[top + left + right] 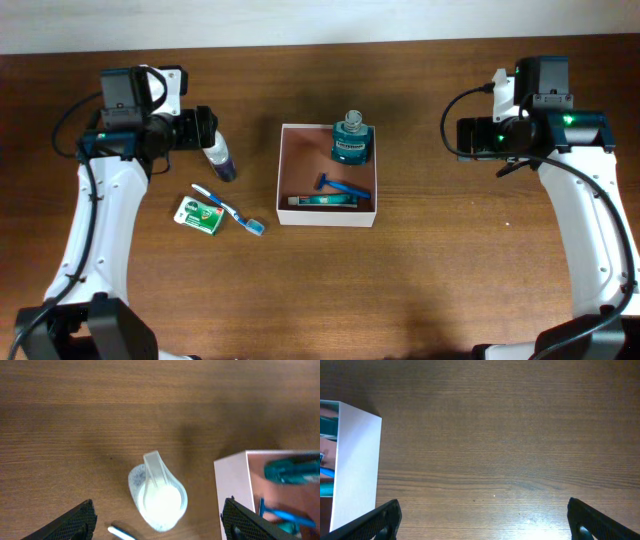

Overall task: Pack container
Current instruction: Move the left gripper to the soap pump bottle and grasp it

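The container, a square white box with a pinkish inside, sits mid-table and holds a teal bottle, a blue razor and a tube. Left of it stands a small white-capped bottle. My left gripper hovers over this bottle. In the left wrist view its black fingers straddle the white cap with a gap on each side, so the left gripper is open. My right gripper is open over bare wood, right of the container, with nothing between the fingers of the right gripper.
A blue-and-white toothbrush and a small green packet lie on the table in front of the white-capped bottle. The toothbrush tip shows beside the bottle. The container wall is close to my left gripper's right finger.
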